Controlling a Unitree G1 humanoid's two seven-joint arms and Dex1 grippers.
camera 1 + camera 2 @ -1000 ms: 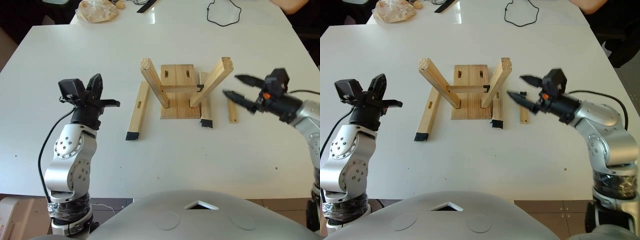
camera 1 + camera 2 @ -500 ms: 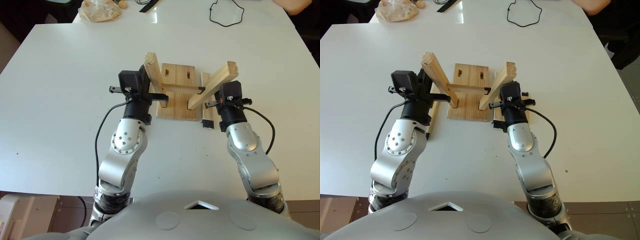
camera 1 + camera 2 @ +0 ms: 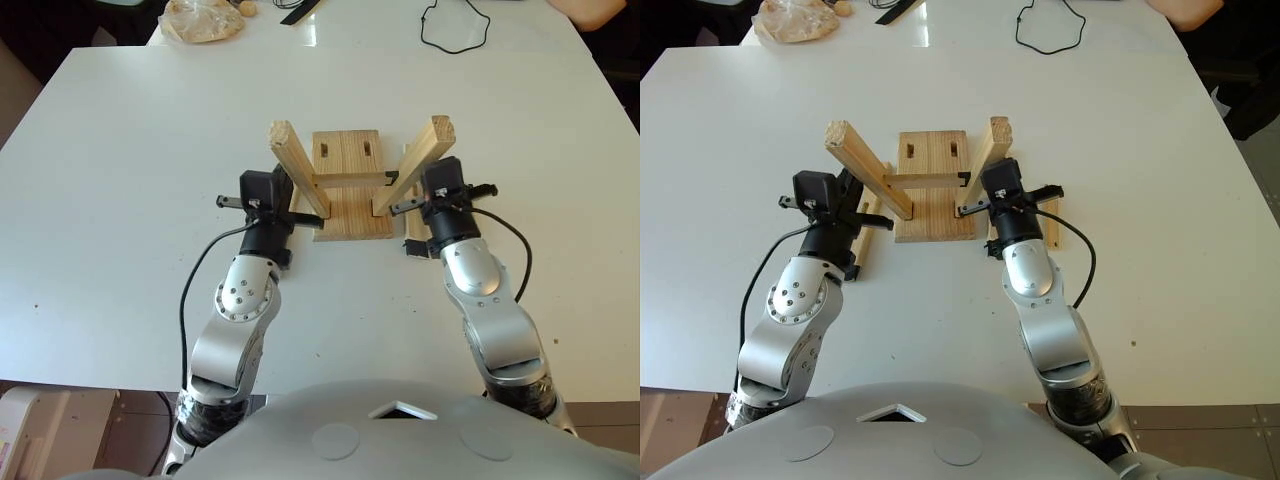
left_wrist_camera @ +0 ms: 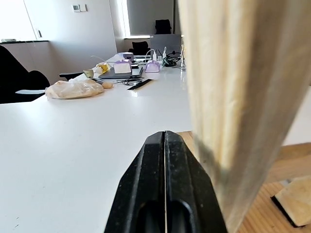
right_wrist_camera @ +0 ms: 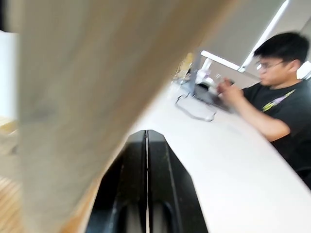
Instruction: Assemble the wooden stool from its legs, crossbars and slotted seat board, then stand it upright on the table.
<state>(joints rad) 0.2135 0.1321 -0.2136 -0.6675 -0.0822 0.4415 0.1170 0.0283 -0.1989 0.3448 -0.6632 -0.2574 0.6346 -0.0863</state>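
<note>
The slotted seat board (image 3: 347, 215) lies flat mid-table. Two legs stand in it, the left leg (image 3: 298, 172) and the right leg (image 3: 418, 168), both splayed outward and joined by a crossbar (image 3: 350, 180). My left gripper (image 4: 164, 137) is shut with nothing in it, pressed against the outer side of the left leg (image 4: 233, 97). My right gripper (image 5: 146, 134) is also shut and empty, against the outer side of the right leg (image 5: 87, 63). A loose leg (image 3: 860, 240) lies under my left gripper (image 3: 852, 208). Another loose leg (image 3: 414, 240) and a short crossbar (image 3: 1051, 228) lie by my right gripper (image 3: 420, 200).
A bag of bread (image 3: 197, 20), a black cable (image 3: 450, 25) and a dark flat object (image 3: 298, 10) lie at the table's far edge. Bare white tabletop (image 3: 130, 150) stretches to both sides and in front of the stool parts.
Both grippers swung in from the sides, shut, and came against the two standing legs. In the last half second the legs stayed about as far apart and still splayed outward.
</note>
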